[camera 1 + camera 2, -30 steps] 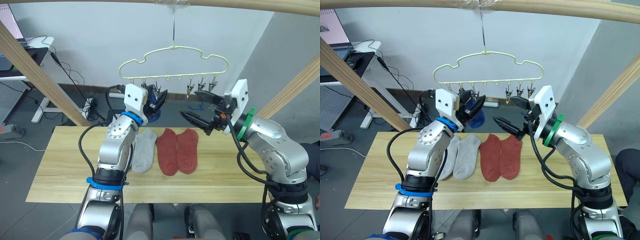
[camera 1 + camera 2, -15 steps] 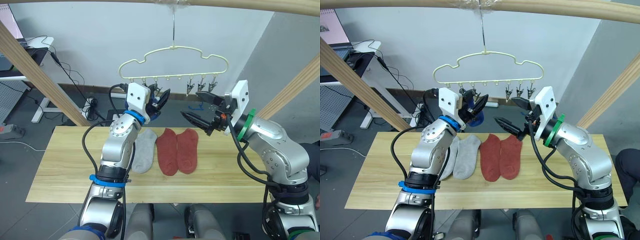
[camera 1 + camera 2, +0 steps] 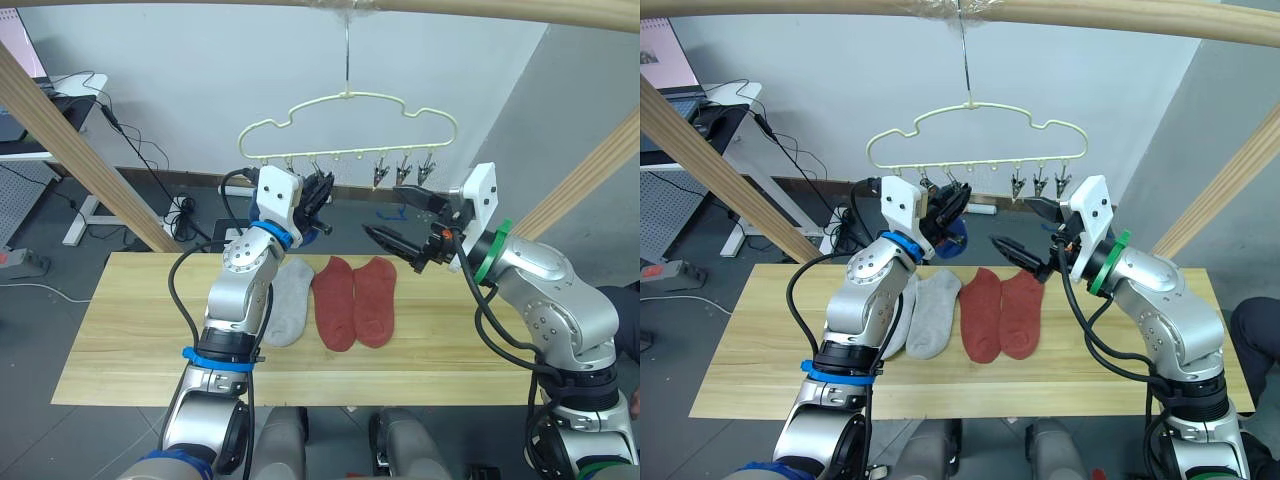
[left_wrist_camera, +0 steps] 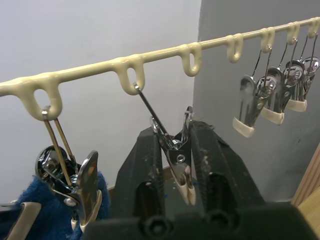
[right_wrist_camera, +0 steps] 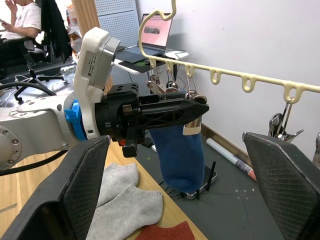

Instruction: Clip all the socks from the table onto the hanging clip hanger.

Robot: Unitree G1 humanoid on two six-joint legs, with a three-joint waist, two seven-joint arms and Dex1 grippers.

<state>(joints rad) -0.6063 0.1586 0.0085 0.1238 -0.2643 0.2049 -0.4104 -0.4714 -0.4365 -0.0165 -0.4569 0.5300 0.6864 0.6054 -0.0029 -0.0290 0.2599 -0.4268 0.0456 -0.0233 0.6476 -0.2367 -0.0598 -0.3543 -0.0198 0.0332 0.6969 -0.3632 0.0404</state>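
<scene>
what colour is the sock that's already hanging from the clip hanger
Blue. The hanging sock shows best in the right wrist view.

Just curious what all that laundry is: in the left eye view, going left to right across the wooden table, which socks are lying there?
A grey sock → a rust red sock → another rust red sock, side by side on the table.

— How's the light?
— Bright, even, diffuse; soft shadows under the socks [image 3: 335, 300] on the table [image 3: 120, 330].
— Sharpness?
— Head views crisp. Black fingers [image 4: 150, 170] nearest the left wrist lens blur slightly.
</scene>
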